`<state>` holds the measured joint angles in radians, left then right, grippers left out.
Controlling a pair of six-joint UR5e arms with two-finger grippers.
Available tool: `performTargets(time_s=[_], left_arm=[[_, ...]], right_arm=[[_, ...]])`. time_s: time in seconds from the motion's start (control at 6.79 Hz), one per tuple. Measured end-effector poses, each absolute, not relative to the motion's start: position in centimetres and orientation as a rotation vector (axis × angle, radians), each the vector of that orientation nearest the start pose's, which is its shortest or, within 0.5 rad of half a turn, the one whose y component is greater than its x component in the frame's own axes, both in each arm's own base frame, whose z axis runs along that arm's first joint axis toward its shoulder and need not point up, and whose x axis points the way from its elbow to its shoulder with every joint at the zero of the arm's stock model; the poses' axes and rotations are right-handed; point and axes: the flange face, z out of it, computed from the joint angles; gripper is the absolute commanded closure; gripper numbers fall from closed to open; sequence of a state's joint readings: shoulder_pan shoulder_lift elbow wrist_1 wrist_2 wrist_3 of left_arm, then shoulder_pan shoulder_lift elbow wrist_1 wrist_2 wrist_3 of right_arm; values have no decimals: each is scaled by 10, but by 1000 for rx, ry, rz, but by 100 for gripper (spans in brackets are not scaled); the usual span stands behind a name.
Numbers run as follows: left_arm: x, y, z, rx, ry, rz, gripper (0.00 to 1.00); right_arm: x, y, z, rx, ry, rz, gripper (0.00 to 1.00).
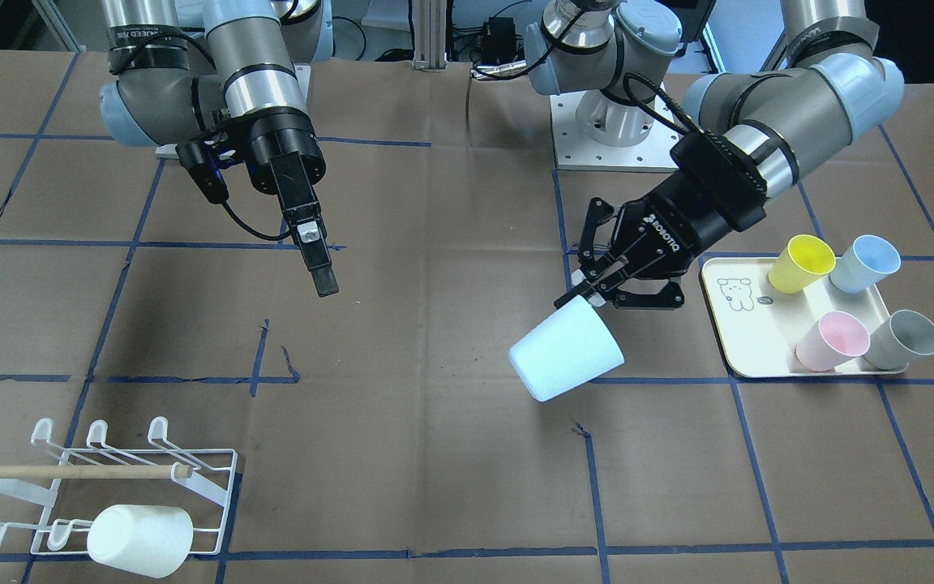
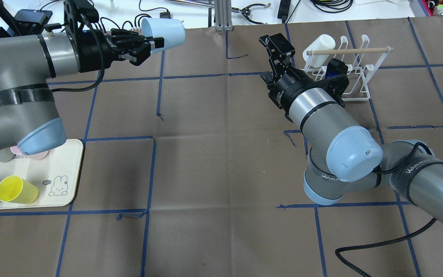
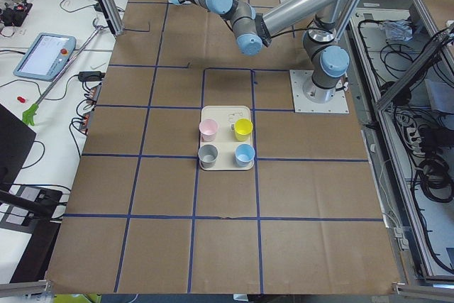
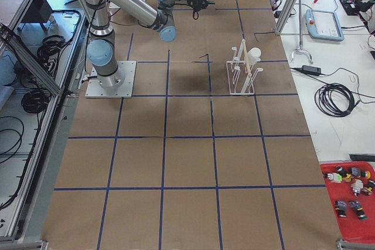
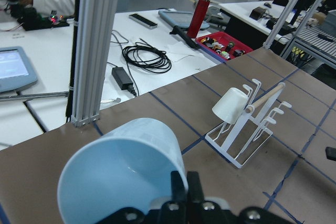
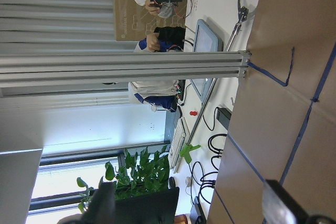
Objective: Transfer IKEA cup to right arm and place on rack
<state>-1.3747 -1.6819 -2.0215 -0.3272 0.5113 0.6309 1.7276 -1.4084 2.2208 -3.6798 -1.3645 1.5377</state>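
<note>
A pale blue IKEA cup point(image 1: 564, 357) hangs tilted above the table's middle, and my left gripper point(image 1: 584, 296) is shut on its rim. In the left wrist view the cup point(image 5: 121, 171) opens toward the camera. The right arm's gripper point(image 1: 321, 272) hovers over bare table, well apart from the cup. Its fingertips point(image 6: 283, 208) stand wide apart in the right wrist view, so it is open and holds nothing. The white wire rack point(image 1: 94, 478) with its wooden dowel stands on the right arm's side. A white cup point(image 1: 139, 539) hangs on one of its prongs.
A cream tray point(image 1: 730, 341) on the left arm's side carries yellow point(image 1: 799, 264), blue point(image 1: 864, 264), pink point(image 1: 832, 341) and grey point(image 1: 905, 339) cups. Brown paper with blue tape lines covers the table. An aluminium post point(image 2: 221, 15) stands at the far edge, with cables and operators' desks beyond.
</note>
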Motion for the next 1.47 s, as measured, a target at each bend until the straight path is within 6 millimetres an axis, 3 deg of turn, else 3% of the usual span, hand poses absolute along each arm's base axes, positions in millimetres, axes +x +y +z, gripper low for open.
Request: performTargets(time_s=[0.29,0.59,1.18,1.47], left_arm=[[-159,-486,385,-964,-1920,1246,99],[-171,-463,372,-955,-1883,1303,98],[-196,-446,370,-985,-1838,1292,97],[-199,-442,370,-988,-1835,1287,97]], right_arm=[[225,-431,364,1135,1582,-772,0],[230,-427,369,1191,1548,-700,0],[252,-419,375,1233,1561,-590,0],[257,-417,373,1246,1572,-563,0]])
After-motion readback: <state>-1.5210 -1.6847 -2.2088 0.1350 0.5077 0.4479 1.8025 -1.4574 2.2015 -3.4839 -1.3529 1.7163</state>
